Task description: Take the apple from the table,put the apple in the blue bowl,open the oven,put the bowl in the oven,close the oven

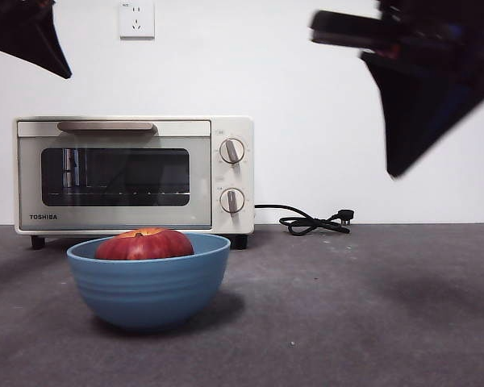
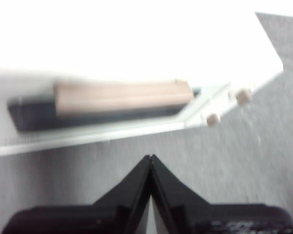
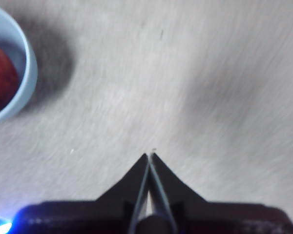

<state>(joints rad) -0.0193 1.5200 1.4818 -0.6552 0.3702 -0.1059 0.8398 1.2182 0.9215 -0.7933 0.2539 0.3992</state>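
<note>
The red apple [image 1: 144, 244] lies inside the blue bowl [image 1: 149, 282], which stands on the grey table [image 1: 371, 314] in front of the oven [image 1: 133, 173]. The oven's glass door is closed, its tan handle [image 1: 106, 126] across the top. In the left wrist view my left gripper [image 2: 151, 158] is shut and empty, above the oven [image 2: 112, 58], looking down on the handle [image 2: 122, 96]. High at the right of the front view hangs my right gripper [image 1: 395, 171]. It shows shut and empty in its wrist view [image 3: 150, 156], with the bowl [image 3: 24, 73] and apple [image 3: 1, 78] off to one side.
A black cord with plug [image 1: 315, 222] lies on the table to the right of the oven. A white wall socket [image 1: 136, 19] sits above the oven. The oven's two knobs [image 1: 231, 151] face front at its right side.
</note>
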